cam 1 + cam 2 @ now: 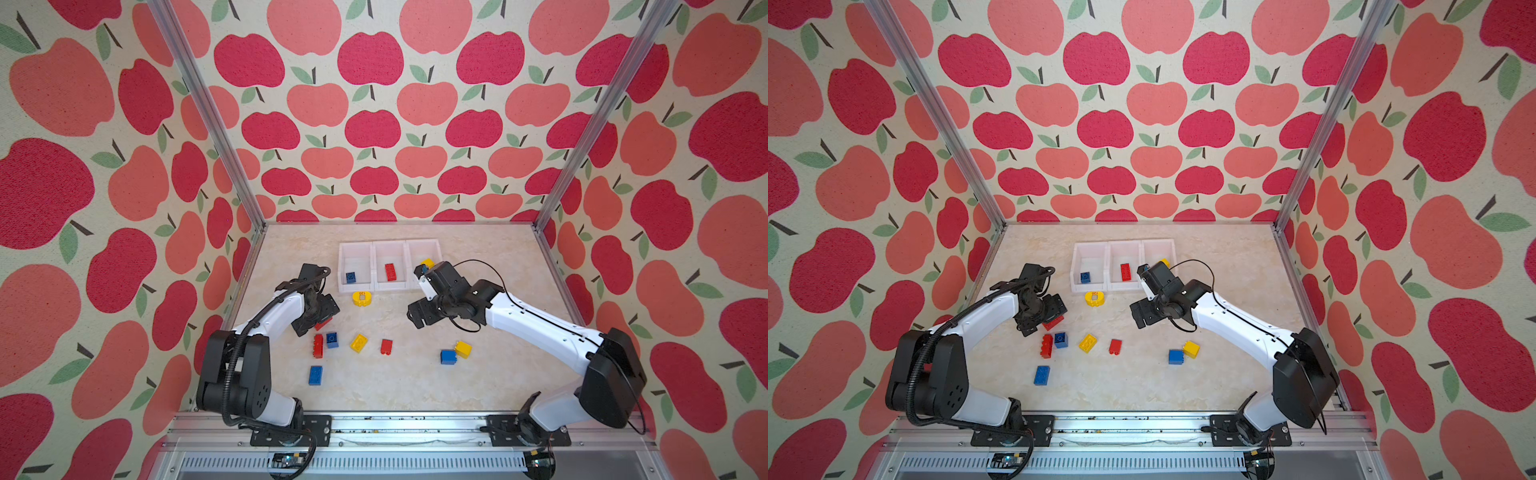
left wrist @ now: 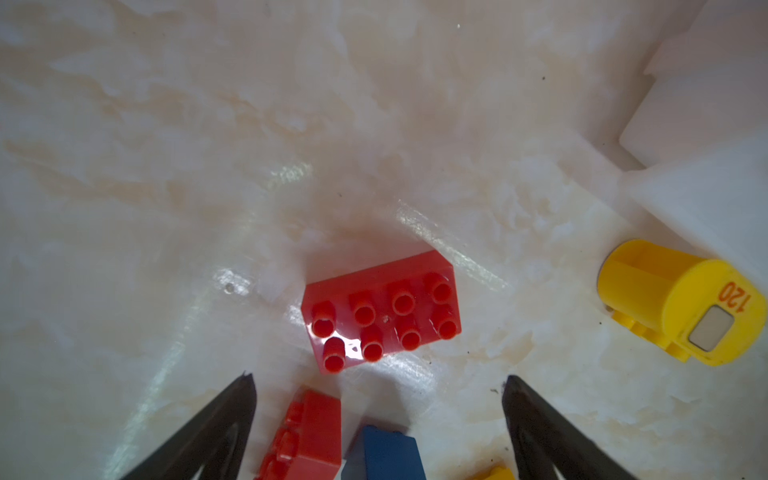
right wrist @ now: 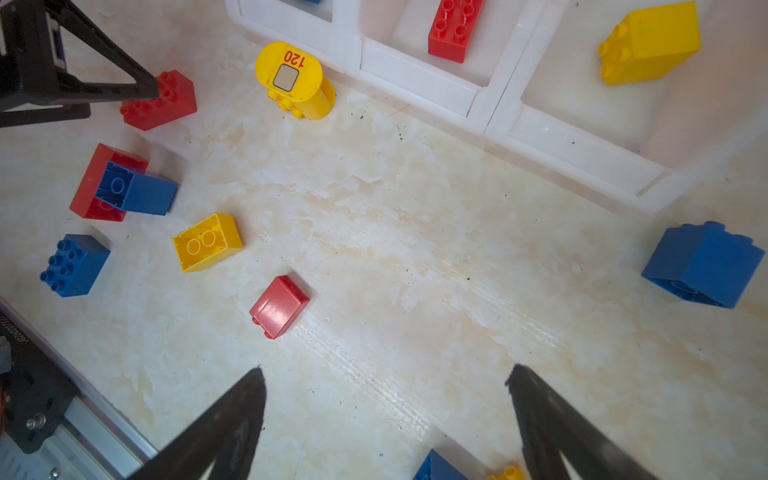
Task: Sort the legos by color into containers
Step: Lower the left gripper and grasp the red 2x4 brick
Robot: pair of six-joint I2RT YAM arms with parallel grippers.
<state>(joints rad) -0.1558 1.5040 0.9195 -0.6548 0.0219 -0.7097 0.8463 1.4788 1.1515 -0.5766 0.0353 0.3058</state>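
Three joined white containers (image 1: 373, 257) stand at the back. They hold a blue lego (image 1: 351, 277), a red lego (image 1: 390, 272) and a yellow lego (image 1: 427, 263), one in each. My left gripper (image 2: 378, 382) hangs open just above an oblong red lego (image 2: 382, 311) lying studs up on the table, with nothing between its fingers. In both top views that gripper (image 1: 318, 326) covers most of this brick. My right gripper (image 3: 384, 374) is open and empty over bare table in front of the containers, and a top view shows it (image 1: 417, 318) right of centre.
Loose legos lie in front: a red (image 1: 318, 346) and a blue (image 1: 331, 340) touching, a yellow (image 1: 358, 343), a red (image 1: 386, 346), a blue (image 1: 316, 375), and a blue (image 1: 447, 357) beside a yellow (image 1: 463, 349). A round yellow piece marked 120 (image 1: 362, 298) sits against the containers.
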